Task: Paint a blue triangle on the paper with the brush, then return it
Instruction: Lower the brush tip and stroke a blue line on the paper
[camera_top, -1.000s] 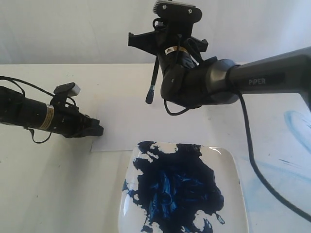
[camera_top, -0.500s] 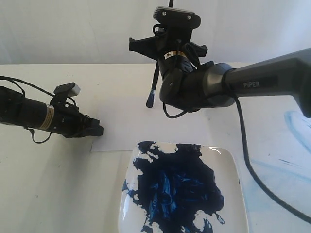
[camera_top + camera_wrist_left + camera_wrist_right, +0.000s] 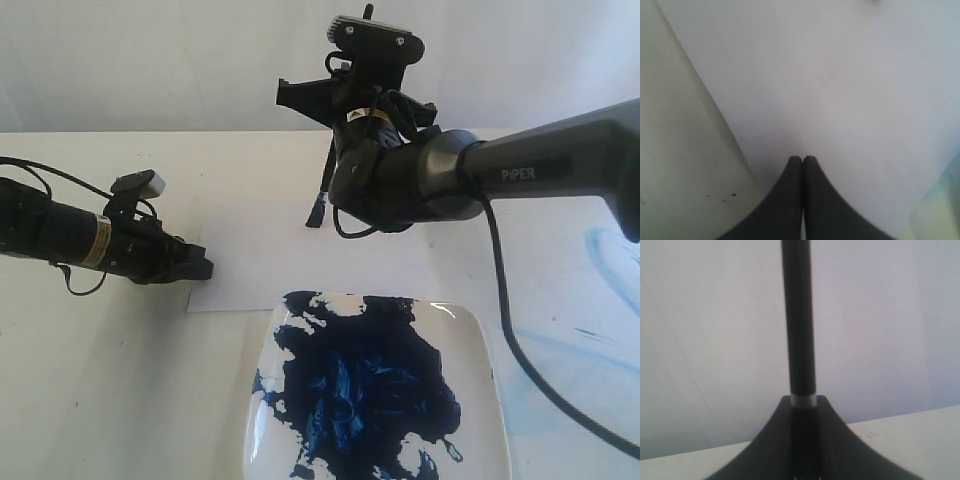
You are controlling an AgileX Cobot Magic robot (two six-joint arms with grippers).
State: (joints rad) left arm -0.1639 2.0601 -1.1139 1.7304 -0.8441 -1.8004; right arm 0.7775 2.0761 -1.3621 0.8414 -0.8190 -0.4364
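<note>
The step in hand looks like the first stroke: lower the brush (image 3: 322,185) slowly until only its blue tip, hanging below the right end effector (image 3: 803,402) clamped on the handle, touches the paper (image 3: 262,262) underneath. The right arm reaches in high with its end effector nearly level. The left end effector (image 3: 802,160), pinched closed, appears to pin the paper's edge.

**Three Cameras: One Wide, Two at the Wrists**

The exterior view sits raised above the worktop (image 3: 120,380), angled down and across it toward a pale back wall, with the plate (image 3: 485,345) closest to the lens. The left wrist view looks along the left pincer (image 3: 802,161), very near the paper (image 3: 840,90) and facing onto it. The right wrist view looks past the right pincer (image 3: 802,400) along the brush (image 3: 797,315). Exterior and left wrist views share the paper; exterior and right wrist views share the brush.
</note>
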